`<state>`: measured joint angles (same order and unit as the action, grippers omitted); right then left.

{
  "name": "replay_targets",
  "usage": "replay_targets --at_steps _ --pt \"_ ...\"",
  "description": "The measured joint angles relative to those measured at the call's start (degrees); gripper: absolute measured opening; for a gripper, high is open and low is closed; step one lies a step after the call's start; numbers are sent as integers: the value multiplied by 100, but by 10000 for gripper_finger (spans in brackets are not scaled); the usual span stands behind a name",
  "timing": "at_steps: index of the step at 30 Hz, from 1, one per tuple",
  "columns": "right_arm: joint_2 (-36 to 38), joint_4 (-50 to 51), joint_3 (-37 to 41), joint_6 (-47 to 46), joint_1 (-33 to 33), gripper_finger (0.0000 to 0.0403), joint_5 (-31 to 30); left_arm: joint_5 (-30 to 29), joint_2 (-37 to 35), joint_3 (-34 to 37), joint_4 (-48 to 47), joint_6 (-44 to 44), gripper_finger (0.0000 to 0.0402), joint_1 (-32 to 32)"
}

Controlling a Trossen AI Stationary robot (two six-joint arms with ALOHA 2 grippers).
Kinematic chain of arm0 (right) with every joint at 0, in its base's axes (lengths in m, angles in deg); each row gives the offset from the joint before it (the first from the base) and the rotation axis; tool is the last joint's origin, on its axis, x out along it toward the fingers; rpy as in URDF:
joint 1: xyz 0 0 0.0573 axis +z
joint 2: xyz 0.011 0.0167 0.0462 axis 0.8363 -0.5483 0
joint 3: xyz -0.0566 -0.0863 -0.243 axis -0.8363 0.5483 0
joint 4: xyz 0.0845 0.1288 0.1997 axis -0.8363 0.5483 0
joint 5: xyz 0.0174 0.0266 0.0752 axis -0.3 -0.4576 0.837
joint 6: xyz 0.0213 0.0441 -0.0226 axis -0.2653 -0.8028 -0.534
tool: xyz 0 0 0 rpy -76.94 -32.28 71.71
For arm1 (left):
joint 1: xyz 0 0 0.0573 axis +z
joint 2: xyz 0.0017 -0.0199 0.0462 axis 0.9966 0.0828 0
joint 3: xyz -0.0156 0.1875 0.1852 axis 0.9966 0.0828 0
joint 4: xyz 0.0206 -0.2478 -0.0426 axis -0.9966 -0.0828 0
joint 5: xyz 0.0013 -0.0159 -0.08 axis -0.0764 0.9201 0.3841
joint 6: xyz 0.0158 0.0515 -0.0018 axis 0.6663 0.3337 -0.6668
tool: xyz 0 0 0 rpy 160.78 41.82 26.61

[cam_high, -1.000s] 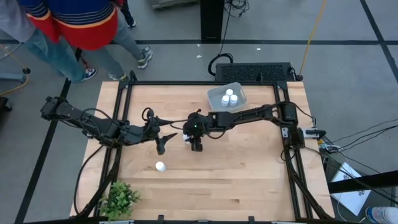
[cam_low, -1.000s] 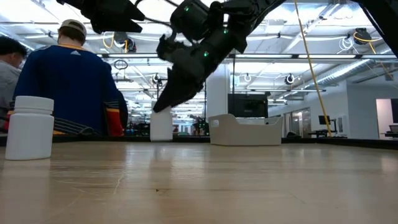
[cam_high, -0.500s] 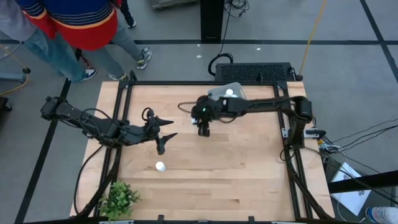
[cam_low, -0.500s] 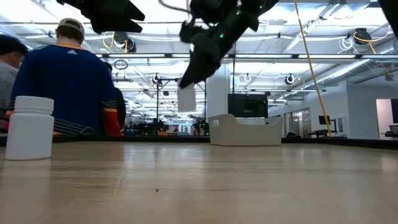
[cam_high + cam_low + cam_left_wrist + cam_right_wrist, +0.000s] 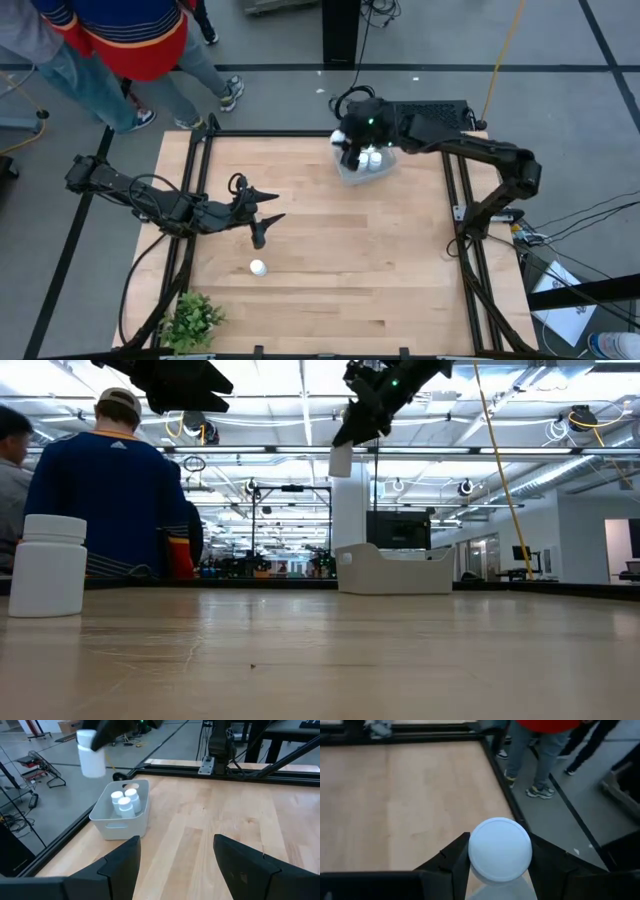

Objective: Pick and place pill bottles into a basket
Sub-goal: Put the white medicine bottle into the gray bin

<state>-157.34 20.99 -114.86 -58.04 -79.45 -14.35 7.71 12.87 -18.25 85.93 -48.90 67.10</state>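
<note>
The grey-blue basket [image 5: 351, 176] stands at the table's far edge, right of the middle, with three white pill bottles [image 5: 124, 802] upright inside. My right gripper [image 5: 349, 148] hangs over the basket's left part, shut on a fourth bottle [image 5: 91, 754], high above the table in the low view [image 5: 340, 460]. Another bottle [image 5: 258, 267] stands on its base on the table near the front left and also shows in the low view [image 5: 48, 565]. My left gripper [image 5: 266, 224] is open and empty, left of the table's middle, its fingers pointing toward the basket [image 5: 120, 822]. My right gripper pinches the bottle at its cap end [image 5: 500, 851] between its two fingers [image 5: 454, 864], one on each side. The fingers come slanting down from above. The bottle hangs below them, nearly upright, cap up, clear of the table and above the basket's rim.
A small green plant [image 5: 192, 320] stands at the table's near left corner. A black box [image 5: 405, 115] sits just beyond the far edge, behind the basket. Black frame rails run along the table's sides. People stand beyond the far left corner [image 5: 110, 40].
My right gripper has lifted the bottle off the table's middle and carried it up and toward the far edge, to above the basket. The bottle now hangs clear of the table. My left gripper has kept still.
</note>
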Motion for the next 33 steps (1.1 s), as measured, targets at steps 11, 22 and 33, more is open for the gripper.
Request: replay_targets --at_steps 11,22,33 --pt "-721 126 0 -37 -518 153 84 1 0 0 31 -9 257 0" --pt "-1299 3 194 -17 -718 152 -103 4 0 0 26 -37 258 0" --pt "-1174 -1163 1326 -272 -991 152 360 10 -2 0 33 -42 257 0"
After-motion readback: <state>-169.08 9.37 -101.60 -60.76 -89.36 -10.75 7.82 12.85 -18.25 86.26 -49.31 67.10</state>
